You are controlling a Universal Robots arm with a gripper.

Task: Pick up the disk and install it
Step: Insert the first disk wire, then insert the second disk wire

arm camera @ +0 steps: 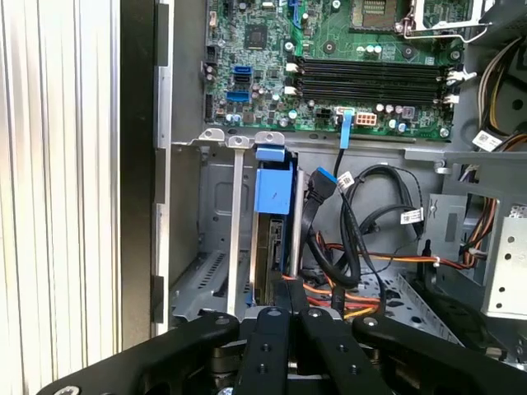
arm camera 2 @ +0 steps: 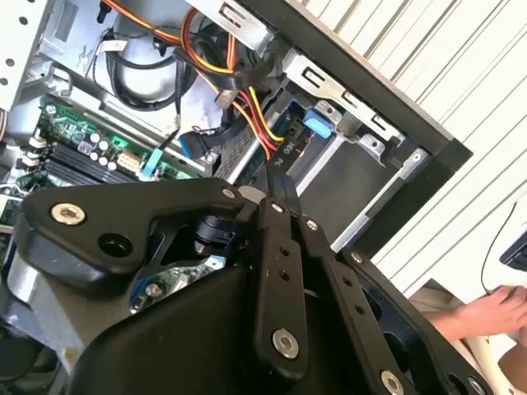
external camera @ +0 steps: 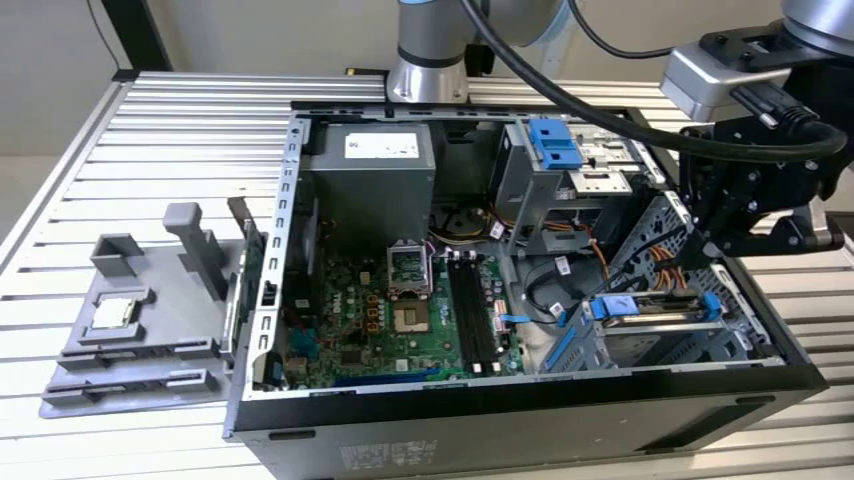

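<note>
Blue-framed disk (arm camera: 272, 196) slotted in drive cage (arm camera: 216, 216) of computer case (external camera: 534, 425); gripper (arm camera: 296, 309) pinched together nearby.

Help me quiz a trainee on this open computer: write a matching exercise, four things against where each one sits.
Things: 1 disk; 2 small square chip; 3 power supply; 4 pincer.
Places: A on the grey fixture outside the case; B in the drive bay at the exterior view's right; C just above that bay; D inside the case, nearest the arm's base.
Pairs: 1-B, 2-A, 3-D, 4-C.
</note>
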